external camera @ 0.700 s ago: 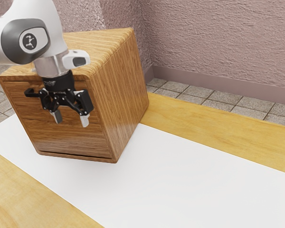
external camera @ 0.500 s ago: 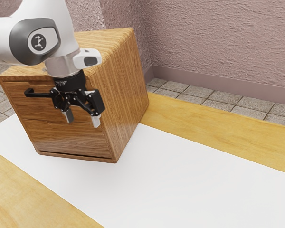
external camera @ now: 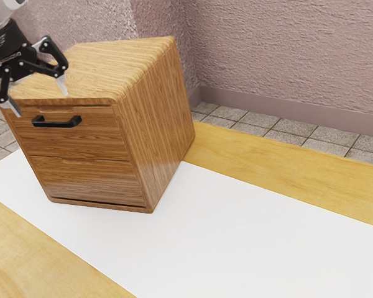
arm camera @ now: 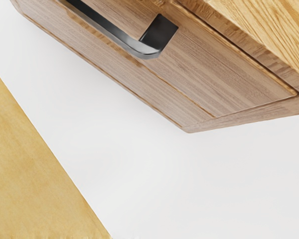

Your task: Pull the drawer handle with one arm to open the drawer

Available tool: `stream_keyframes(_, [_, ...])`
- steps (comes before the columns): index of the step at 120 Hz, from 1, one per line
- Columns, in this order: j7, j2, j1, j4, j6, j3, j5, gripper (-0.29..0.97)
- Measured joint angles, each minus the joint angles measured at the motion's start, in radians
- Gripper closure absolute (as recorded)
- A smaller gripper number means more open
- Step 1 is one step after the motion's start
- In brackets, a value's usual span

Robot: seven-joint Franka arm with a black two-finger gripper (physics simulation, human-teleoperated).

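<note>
Black tool (external camera: 40, 100) high at the exterior view's left, jaws wide apart

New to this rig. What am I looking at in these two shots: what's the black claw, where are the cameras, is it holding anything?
It is a simulated robot arm at a table. The black claw is its two-finger gripper, seen from a camera at the arm's side. It hangs at the exterior view's left, above the front upper edge of a wooden cabinet, with its fingers open and nothing between them. The cabinet stands on a white surface. The black bar on the front is the handle of the top drawer, which does not look pulled out yet. The other shot comes from a camera on the arm's hand, looking down past that handle and drawer front to the white surface.
</note>
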Motion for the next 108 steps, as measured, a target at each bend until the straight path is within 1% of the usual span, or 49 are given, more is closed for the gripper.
stream_keyframes(11, [-0.119,-0.006,0.000,-0.002,-0.008,0.015,0.005,0.00])
stream_keyframes(24, [-0.238,-0.003,0.003,-0.006,-0.010,0.064,0.008,0.00])
stream_keyframes(43, [-0.378,0.031,0.018,-0.026,0.013,0.079,0.005,0.00])
stream_keyframes(52, [-0.433,0.040,0.034,-0.071,0.063,0.081,0.007,0.00])
stream_keyframes(69, [-0.523,0.028,0.035,-0.125,0.197,0.072,0.045,0.00])
stream_keyframes(85, [-0.600,-0.056,0.050,-0.210,0.290,0.020,0.076,0.00])
stream_keyframes(96, [-0.644,-0.089,0.089,-0.276,0.342,0.011,0.100,0.00])
stream_keyframes(108, [-0.686,-0.120,0.108,-0.336,0.386,0.009,0.116,0.00])
